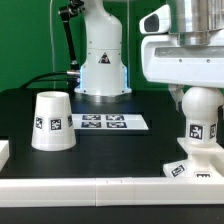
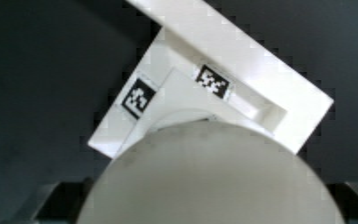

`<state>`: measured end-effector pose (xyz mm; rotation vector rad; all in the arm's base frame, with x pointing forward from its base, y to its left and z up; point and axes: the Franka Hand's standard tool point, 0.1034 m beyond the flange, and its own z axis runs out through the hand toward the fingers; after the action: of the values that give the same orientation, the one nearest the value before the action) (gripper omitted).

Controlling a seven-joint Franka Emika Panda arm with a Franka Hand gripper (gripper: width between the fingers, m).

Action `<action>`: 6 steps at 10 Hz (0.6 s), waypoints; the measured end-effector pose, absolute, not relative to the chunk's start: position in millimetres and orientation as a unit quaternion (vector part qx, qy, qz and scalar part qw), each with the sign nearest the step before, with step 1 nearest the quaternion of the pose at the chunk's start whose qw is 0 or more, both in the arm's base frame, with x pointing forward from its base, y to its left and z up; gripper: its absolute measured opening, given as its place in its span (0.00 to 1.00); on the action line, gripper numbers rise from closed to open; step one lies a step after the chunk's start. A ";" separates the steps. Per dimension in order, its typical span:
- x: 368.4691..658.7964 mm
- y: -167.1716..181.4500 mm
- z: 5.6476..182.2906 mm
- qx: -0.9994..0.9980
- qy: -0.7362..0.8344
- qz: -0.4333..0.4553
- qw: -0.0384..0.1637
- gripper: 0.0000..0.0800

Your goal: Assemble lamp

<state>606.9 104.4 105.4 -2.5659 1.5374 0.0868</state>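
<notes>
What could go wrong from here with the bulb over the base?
1. The bulb sits under the gripper, whose fingertips are hidden; grip cannot be confirmed, so it might slip or tilt.
2. The base lies at the table's front edge and may shift under pressure.
3. The shade stands far off, untouched.

The gripper (image 1: 198, 92) points straight down, arm upright above it.

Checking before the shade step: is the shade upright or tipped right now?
Upright. In the exterior view the shade stands on the black table on its wide end, narrow end up, tag facing the camera, apart from the bulb and base.
</notes>
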 end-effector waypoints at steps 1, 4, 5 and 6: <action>607.0 105.3 105.4 -0.840 0.536 0.033 0.077 0.72; 606.6 107.5 105.4 -0.832 0.548 0.035 0.078 0.79; 606.6 107.4 105.7 -0.839 0.538 0.034 0.078 0.86; 606.9 106.5 108.5 -0.865 0.494 0.028 0.081 0.87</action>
<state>606.9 106.5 108.5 -2.5877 1.4759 0.0837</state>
